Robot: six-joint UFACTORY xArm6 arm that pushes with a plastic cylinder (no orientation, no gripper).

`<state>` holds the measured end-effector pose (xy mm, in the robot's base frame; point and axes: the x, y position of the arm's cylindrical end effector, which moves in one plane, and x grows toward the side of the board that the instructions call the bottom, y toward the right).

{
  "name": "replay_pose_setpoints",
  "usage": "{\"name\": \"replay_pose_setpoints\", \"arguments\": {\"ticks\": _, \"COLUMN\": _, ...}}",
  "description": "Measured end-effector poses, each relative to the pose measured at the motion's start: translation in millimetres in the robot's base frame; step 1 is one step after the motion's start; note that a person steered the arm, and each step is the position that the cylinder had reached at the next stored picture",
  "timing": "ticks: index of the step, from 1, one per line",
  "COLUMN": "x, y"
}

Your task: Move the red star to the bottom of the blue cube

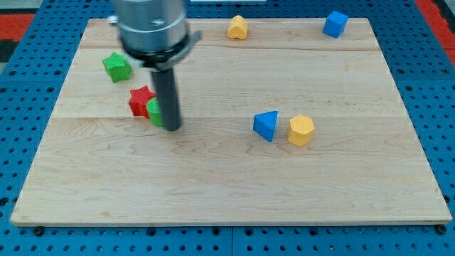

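Camera view shows the red star (141,99) at the view's left of the wooden board (227,199), touching a green block (154,112) whose shape is partly hidden behind the rod. My tip (173,129) rests on the board just right of that green block, close to the star but not on it. No pincer is fitted, so there are no jaws to spread or press together; the rod only pushes. The blue cube (335,23) sits at the view's top right, well apart from the star. Judgement: the task is barely begun; the star must travel a little over half the board's width rightward to sit below the cube. Blocks appear smooth, matte and solid; the board is pale, lightly grained planking on a blue perforated base (28,43). Also present: green star (116,67), yellow heart (237,28), blue triangular block (266,126), yellow hexagonal block (301,130).
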<state>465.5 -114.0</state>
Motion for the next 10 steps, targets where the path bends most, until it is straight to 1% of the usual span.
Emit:
{"name": "replay_pose_setpoints", "arguments": {"ticks": 1, "x": 15.4, "y": -51.8}}
{"name": "replay_pose_setpoints", "arguments": {"ticks": 2, "x": 36.3, "y": -116.5}}
{"name": "replay_pose_setpoints", "arguments": {"ticks": 3, "x": -3.9, "y": -125.6}}
{"name": "replay_pose_setpoints", "arguments": {"ticks": 4, "x": -35.7, "y": -52.0}}
{"name": "replay_pose_setpoints", "arguments": {"ticks": 5, "x": -76.2, "y": -8.5}}
{"name": "replay_pose_setpoints", "arguments": {"ticks": 7, "x": -76.8, "y": -102.7}}
{"name": "replay_pose_setpoints", "arguments": {"ticks": 8, "x": -99.8, "y": -84.6}}
{"name": "replay_pose_setpoints", "arguments": {"ticks": 10, "x": -124.8, "y": 46.1}}
